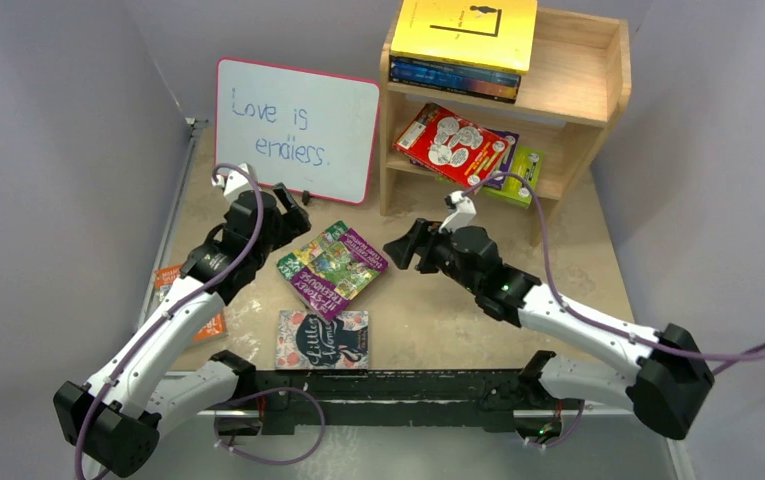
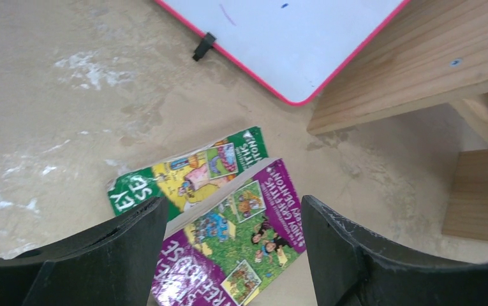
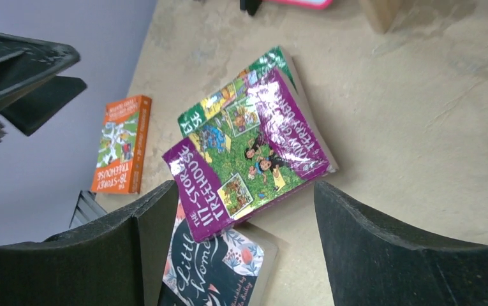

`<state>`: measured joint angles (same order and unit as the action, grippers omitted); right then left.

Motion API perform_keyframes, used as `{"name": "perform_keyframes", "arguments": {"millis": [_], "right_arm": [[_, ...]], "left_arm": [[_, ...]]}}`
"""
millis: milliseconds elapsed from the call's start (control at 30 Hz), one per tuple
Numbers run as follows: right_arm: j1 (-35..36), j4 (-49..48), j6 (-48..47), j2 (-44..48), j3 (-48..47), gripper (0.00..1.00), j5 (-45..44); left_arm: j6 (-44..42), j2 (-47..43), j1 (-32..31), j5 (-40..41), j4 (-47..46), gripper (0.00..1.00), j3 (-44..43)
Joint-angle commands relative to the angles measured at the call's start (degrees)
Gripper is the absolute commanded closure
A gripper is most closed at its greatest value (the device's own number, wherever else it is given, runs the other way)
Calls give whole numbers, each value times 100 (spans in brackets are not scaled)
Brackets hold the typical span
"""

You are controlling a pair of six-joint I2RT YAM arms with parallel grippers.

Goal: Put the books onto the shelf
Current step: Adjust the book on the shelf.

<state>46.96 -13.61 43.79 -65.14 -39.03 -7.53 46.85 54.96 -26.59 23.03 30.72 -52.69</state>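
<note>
Overhead view only: we see the whole shelf [image 1: 568, 90] at the far right corner of the desk [image 1: 438, 310], with a yellow book [image 1: 465, 30] lying flat on a dark blue book [image 1: 455, 78] on its top tier, and a red book [image 1: 450, 143] leaning on the lower tier beside a green book [image 1: 524, 172].
Overhead view, desk: a purple book [image 1: 343, 272] lies across a green-spined book [image 1: 308, 258] in the middle; the floral book [image 1: 322, 338] lies near the near edge; an orange book [image 1: 173, 290] sits at the left edge, partly under the left arm.
Whiteboard [image 1: 296, 128]: it leans at the far edge, left of the shelf; only the overhead view lets us read the handwriting.
Left wrist view: we see the left hand [image 2: 231, 245] spread wide above the purple book [image 2: 228, 245] and the green-spined one [image 2: 187, 172], gripping nothing; the shelf's foot and the whiteboard's corner show at the top.
Right wrist view: the right hand [image 3: 244, 245] is also spread, empty, over the purple book [image 3: 247, 153]; here the titles on the purple and orange [image 3: 121, 145] covers read clearly.
Hidden: the green-spined book is mostly covered by the purple one in the right wrist view.
Cut off: the floral book [image 3: 219, 268] runs off the bottom of the right wrist view.
Hard to make out: we cannot tell how many books stand behind the red one on the lower tier.
</note>
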Motion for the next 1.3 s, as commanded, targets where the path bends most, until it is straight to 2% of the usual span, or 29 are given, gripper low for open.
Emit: {"name": "perform_keyframes", "arguments": {"millis": [0, 200, 400, 533, 833, 967, 1267], "right_arm": [[-148, 15, -368, 970, 251, 21, -586], [-855, 984, 390, 1970, 114, 19, -950], [-1356, 1634, 1111, 2214, -313, 12, -1200], [-1647, 1391, 1290, 2067, -422, 11, -1188], [-2298, 728, 1877, 1522, -545, 9, -1080], [-2521, 437, 2083, 1298, -588, 14, -785], [-2681, -49, 2338, 921, -680, 37, -202]], "left_arm": [[-184, 164, 40, -553, -757, 24, -380], [-212, 476, 40, -1315, -1567, 24, -551], [-58, 804, 40, -1744, -2263, 25, -757], [35, 1050, 32, -1937, -2822, 25, -851], [72, 1457, -39, -2098, -3360, 25, -1142], [12, 1553, -71, -2259, -3556, 25, -1142], [-736, 1673, -419, -2357, -4101, 26, -1126]]}}
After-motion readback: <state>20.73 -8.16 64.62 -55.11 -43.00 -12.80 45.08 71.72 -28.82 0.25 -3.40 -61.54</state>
